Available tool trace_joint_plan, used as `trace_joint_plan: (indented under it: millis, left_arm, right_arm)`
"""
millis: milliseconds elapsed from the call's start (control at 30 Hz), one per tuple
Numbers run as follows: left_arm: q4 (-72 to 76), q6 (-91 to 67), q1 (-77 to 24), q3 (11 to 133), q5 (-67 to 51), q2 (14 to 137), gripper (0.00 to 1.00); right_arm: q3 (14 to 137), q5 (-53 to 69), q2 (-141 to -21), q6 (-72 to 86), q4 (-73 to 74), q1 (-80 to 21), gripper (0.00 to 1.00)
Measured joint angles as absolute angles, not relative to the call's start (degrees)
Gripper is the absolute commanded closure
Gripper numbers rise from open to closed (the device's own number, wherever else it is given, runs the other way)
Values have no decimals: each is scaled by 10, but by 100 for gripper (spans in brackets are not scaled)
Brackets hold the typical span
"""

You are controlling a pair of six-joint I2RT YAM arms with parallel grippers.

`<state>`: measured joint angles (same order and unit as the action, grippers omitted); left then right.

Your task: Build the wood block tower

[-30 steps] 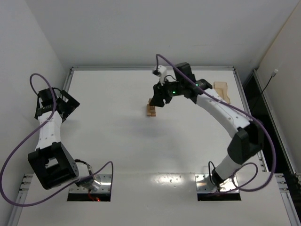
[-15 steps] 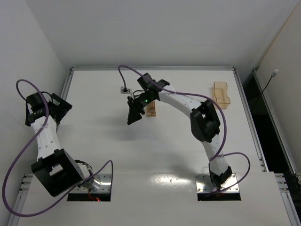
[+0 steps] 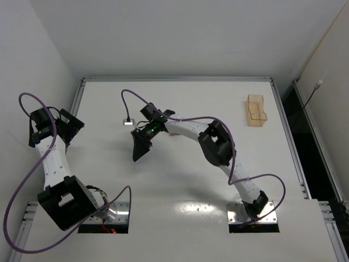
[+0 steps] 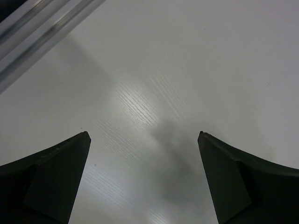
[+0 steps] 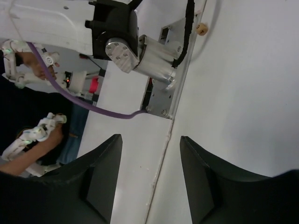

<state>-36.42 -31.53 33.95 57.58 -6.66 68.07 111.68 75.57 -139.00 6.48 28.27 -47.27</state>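
Note:
My right gripper (image 3: 139, 148) is open and empty, stretched out over the left middle of the table; its jaws stand wide apart in the right wrist view (image 5: 150, 137), with only bare table between them. The small stack of wood blocks seen earlier near the table's middle back is hidden behind my right arm (image 3: 185, 126). My left gripper (image 3: 72, 124) is open and empty at the far left edge; the left wrist view (image 4: 144, 134) shows only white table between its fingers. No block shows in the left wrist view; a small wooden one shows near the top of the right wrist view.
A tan wooden tray (image 3: 256, 111) stands at the back right. A purple cable (image 3: 132, 101) loops above the right arm. The right wrist view shows the left arm's base (image 5: 140, 51) and the table's near edge. The table's metal rail (image 4: 42, 32) runs by the left gripper.
My right arm has swung left, away from the block stack, and now covers it; its gripper now hangs over the left middle of the table. My left arm drew back slightly to the left.

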Motion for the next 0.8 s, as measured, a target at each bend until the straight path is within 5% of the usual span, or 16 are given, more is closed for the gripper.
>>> trace_joint_plan:
  millis: [433, 800]
  left_arm:
    - [-375, -307, 340, 566, -92, 646, 0]
    - [-371, -307, 340, 556, -118, 651, 0]
  right_arm:
    - [1206, 664, -1510, 105, 309, -482, 43]
    - [1263, 570, -1519, 272, 144, -494, 38]
